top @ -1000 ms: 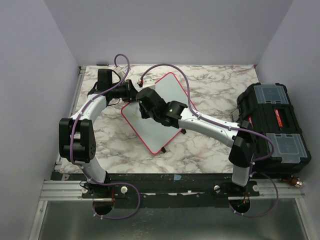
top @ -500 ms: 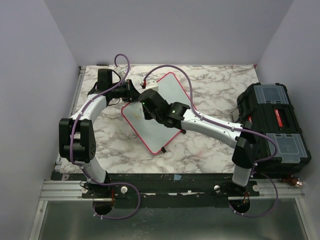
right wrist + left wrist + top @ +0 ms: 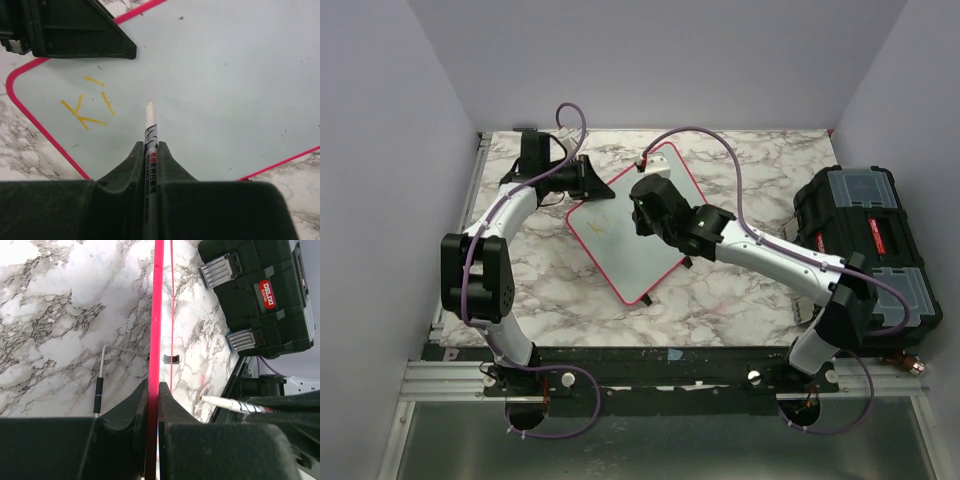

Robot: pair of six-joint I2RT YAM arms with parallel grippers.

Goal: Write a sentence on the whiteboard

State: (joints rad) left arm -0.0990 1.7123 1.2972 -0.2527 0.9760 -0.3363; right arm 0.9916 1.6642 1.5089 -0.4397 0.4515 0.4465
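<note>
The whiteboard (image 3: pixel 620 240), white with a pinkish-red frame, stands tilted on the marble table. My left gripper (image 3: pixel 588 180) is shut on its far-left edge; in the left wrist view the jaws (image 3: pixel 154 386) pinch the red frame (image 3: pixel 158 315). My right gripper (image 3: pixel 642 215) hovers over the board's middle, shut on a white marker (image 3: pixel 149 131) with its tip pointing at the board surface (image 3: pixel 225 90). The sentence (image 3: pixel 85 107) is only a few yellow strokes near the board's corner, left of the tip. The marker also shows in the left wrist view (image 3: pixel 227 403).
A black toolbox (image 3: pixel 865 245) stands at the table's right edge and shows in the left wrist view (image 3: pixel 260 295). Small black clips (image 3: pixel 647 300) sit on the board's near edge. A thin L-shaped metal stand leg shows behind the board.
My right arm has swung right and away from the board's left corner with the marker, uncovering the yellow strokes. The left gripper still clamps the board's edge.
</note>
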